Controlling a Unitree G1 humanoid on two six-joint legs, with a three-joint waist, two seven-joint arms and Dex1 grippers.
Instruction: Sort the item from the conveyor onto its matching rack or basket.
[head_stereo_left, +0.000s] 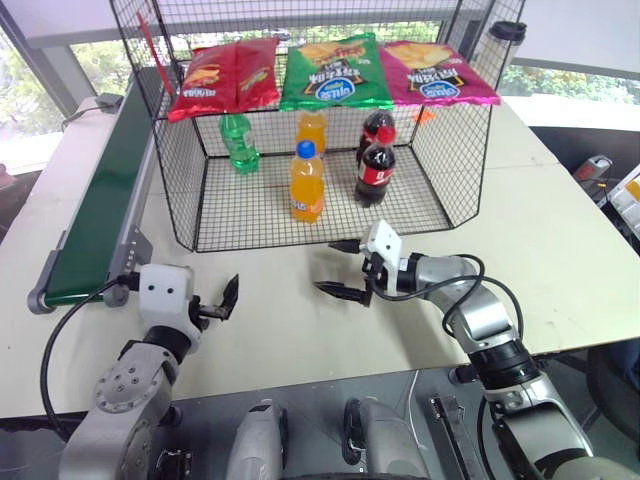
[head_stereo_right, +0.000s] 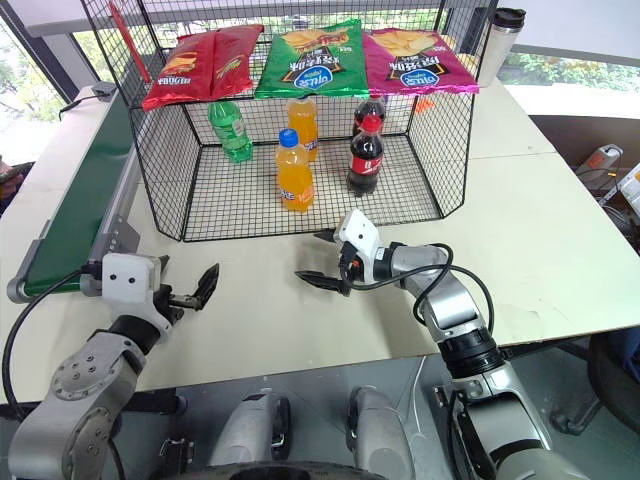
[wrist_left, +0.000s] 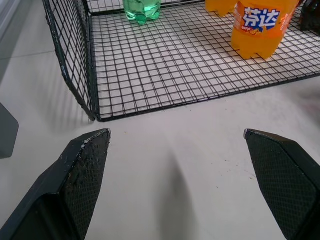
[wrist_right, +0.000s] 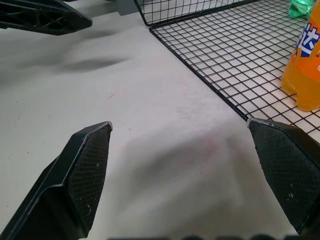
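The green bottle (head_stereo_left: 238, 142) stands inside the basket (head_stereo_left: 180, 190), well beyond both empty, spread end effectors.

Basket (head_stereo_left: 180, 190): you see it mid-table, conveyor (head_stereo_left: 100, 200) along its left.
Bottle (head_stereo_left: 238, 142): inside, back left.
Grippers: left (head_stereo_left: 218, 303) and right (head_stereo_left: 345, 270) before the basket.

Black wire basket (head_stereo_left: 180, 190) in square grid pattern, on a pale cream table (head_stereo_left: 560, 250). Inside: clear-green bottle (head_stereo_left: 239, 142), green label; two orange bottles (head_stereo_left: 307, 182), front one with blue cap and blue label; two dark cola bottles, front one with red cap and red label. Along back wall: red, green and magenta snack bags (head_stereo_left: 335, 72). Dark green conveyor (head_stereo_left: 100, 200), grey rails. Black fingers (wrist_left: 85, 170) with fine diamond texture.
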